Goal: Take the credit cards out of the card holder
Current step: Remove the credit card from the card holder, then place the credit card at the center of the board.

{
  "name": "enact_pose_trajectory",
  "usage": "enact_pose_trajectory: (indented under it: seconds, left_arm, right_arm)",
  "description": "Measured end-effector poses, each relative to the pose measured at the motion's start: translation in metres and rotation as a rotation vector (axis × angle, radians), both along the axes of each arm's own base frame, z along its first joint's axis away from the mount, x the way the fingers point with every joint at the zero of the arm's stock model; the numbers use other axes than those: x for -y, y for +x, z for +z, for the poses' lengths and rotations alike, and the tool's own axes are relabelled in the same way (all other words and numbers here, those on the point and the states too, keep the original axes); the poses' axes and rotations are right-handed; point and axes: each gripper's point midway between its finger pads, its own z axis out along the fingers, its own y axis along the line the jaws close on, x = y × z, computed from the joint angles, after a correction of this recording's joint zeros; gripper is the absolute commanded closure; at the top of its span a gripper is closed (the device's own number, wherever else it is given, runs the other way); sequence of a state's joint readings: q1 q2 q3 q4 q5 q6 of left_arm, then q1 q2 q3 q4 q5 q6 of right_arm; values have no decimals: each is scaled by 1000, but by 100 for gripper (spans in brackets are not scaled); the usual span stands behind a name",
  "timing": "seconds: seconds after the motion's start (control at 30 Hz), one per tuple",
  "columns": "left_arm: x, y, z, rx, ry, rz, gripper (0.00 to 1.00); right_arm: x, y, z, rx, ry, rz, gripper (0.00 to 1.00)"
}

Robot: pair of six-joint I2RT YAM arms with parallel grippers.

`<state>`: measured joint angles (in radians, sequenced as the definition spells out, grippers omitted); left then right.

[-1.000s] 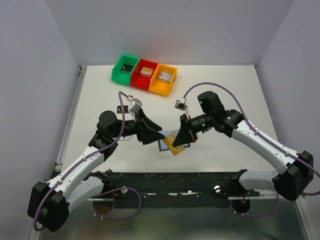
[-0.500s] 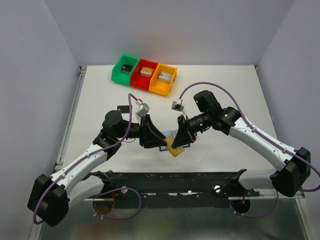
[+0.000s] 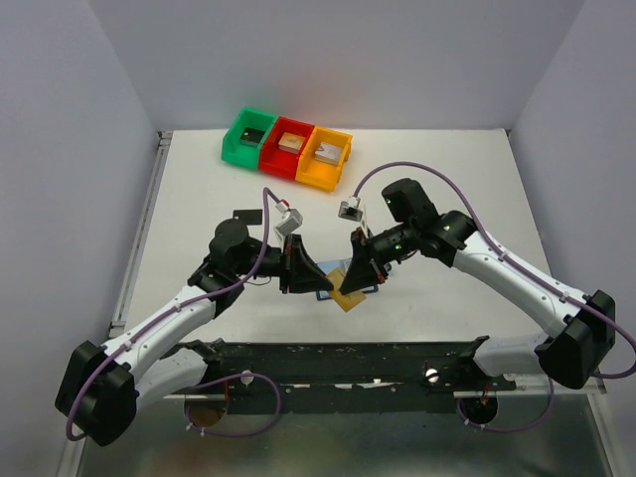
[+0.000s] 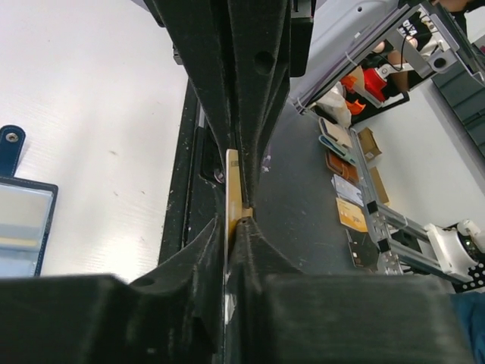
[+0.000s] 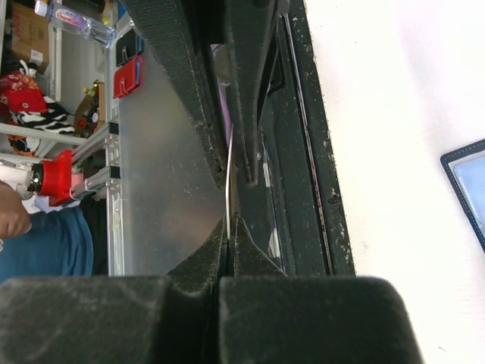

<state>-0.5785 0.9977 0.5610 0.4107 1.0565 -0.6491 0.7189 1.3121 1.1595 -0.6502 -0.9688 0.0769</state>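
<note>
Top external view: showing both arms converging over the middle of the white tabletop point(image 3: 447, 189).
Left fingers point(image 3: 310, 276): closing on the tan-gold card point(image 3: 349, 296), its edge sitting between them in the left wrist view point(image 4: 233, 189).
Right fingers point(image 3: 359, 272): pressing together on the same card from the opposite side, with only a thin pale edge showing in the right wrist view.
Tan-gold card: hanging tilted between the two sets of fingers, overlapping the card holder point(image 3: 325, 292).
Card holder: lying open on the tabletop beneath the fingers, showing a navy border and pale blue sleeve.
Black card point(image 3: 248, 216): lying flat on the tabletop, well apart from the holder.
Bins point(image 3: 288, 147): sitting in a row at the far side, green, red, orange.
</note>
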Motion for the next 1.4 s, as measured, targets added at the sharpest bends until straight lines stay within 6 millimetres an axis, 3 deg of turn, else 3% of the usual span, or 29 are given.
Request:
enact_pose_trajectory:
  seconds: [0.07,0.1,0.17,0.27,0.43,0.57,0.7,0.83,1.03,1.3,1.4]
  left_arm:
    - [0,0,0,0,-1,-3,97]
    - [0,-1,1,-1,-4,-4,100]
    - [0,-1,2,-1,-7,-7,100]
    - [0,0,2,-3,-7,3,100]
    - [-8,25,2,-17,5,136,100]
    - [-39,85,-7,-82,46,479,100]
    - [-71,134,-27,-207,89,789,100]
    - [-87,166,-60,-332,157,963,100]
    - [-104,212,-113,-475,278,1128,100]
    - [-120,259,-171,-636,328,1212,100]
    - [-123,268,-182,-667,323,1223,100]
  right_arm:
    - [0,1,-1,1,-6,-5,93]
    - [0,1,-2,3,-9,-8,75]
    - [1,2,-2,1,-16,-16,52]
    - [2,9,-5,10,-51,-60,39]
    - [11,36,-4,90,-135,-250,37]
    - [36,63,16,227,-154,-475,37]
    - [59,75,40,340,-102,-645,38]
    - [65,80,25,321,-117,-712,39]
    - [69,73,-35,209,-233,-721,39]
    - [64,73,-32,205,-199,-715,39]
    - [63,73,-31,205,-193,-713,39]
